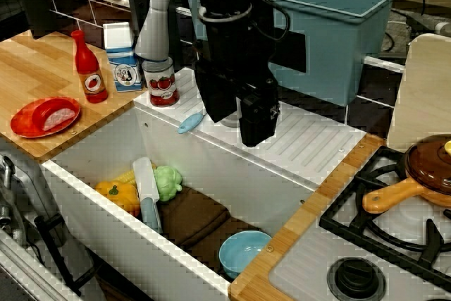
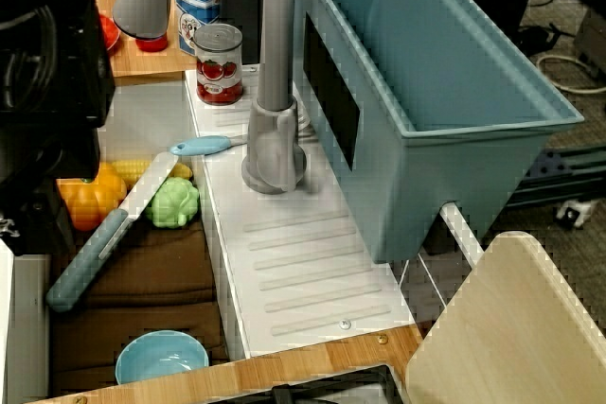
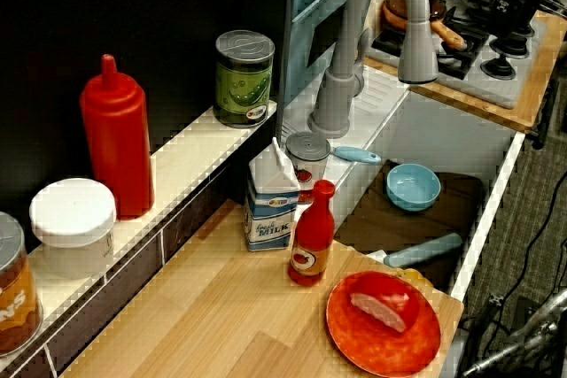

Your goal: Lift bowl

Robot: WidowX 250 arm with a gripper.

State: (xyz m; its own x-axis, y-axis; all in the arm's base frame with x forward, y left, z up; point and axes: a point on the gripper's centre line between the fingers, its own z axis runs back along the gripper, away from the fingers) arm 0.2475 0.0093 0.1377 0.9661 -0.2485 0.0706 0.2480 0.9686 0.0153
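The claw point(image 1: 255, 132) hangs above the drainboard point(image 1: 303, 139), its dark jaws parted. Below it and toward the stove point(image 1: 380, 223), the light-blue bowl point(image 1: 243, 252) sits upright on a brown mat point(image 1: 204, 220) in the sink's point(image 1: 106, 206) corner, apparently untouched and awaiting a downward reach.

the bowl point(image 1: 244, 252) point(image 2: 162, 360) point(image 3: 414, 186) is small, round and light blue, smooth plastic with a plain rim. it sits upright, opening upward and empty, on a dark brown mat at the bottom of the white sink, in the corner nearest the stove. nothing touches it; it lies apart from the other items in the sink.
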